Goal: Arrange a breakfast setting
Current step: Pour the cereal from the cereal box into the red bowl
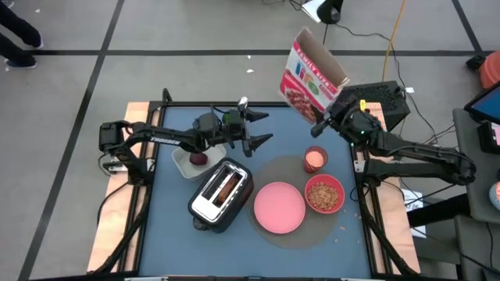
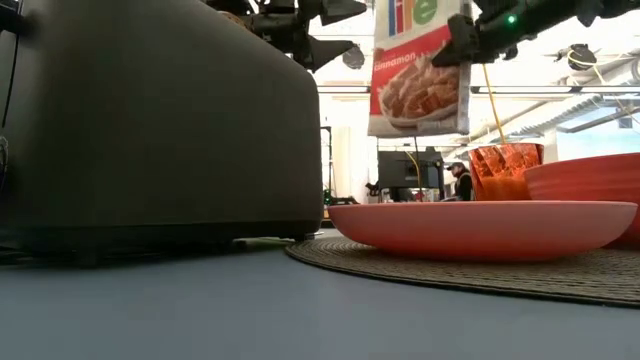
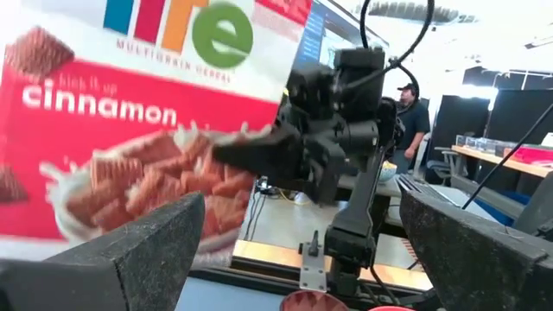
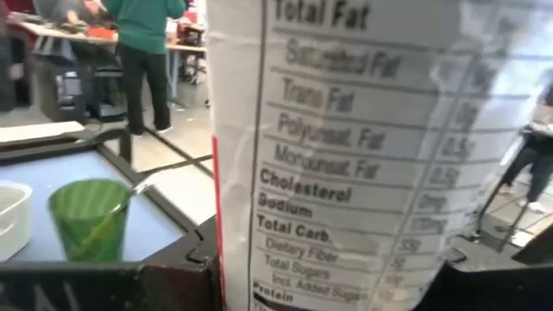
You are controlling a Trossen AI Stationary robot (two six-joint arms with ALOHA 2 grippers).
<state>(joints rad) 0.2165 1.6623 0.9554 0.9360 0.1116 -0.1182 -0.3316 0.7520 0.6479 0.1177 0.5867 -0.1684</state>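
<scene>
My right jaws are clamped on the cereal box, holding it up in the air over the counter's far edge, right of centre, top flap open, tilted. From the right wrist I'm staring straight into the nutrition panel (the room beyond also shows, as does a green cup with a stick in it). My left jaws hang spread wide and empty over the far middle of the blue counter, pointing toward the box. Under that arm, the dark red fruit sits in the white container, just beside the toaster, which has browned bread in its slot. On the round mat: pink plate, red bowl full of cereal touching it, and the small cup just beyond the bowl.
</scene>
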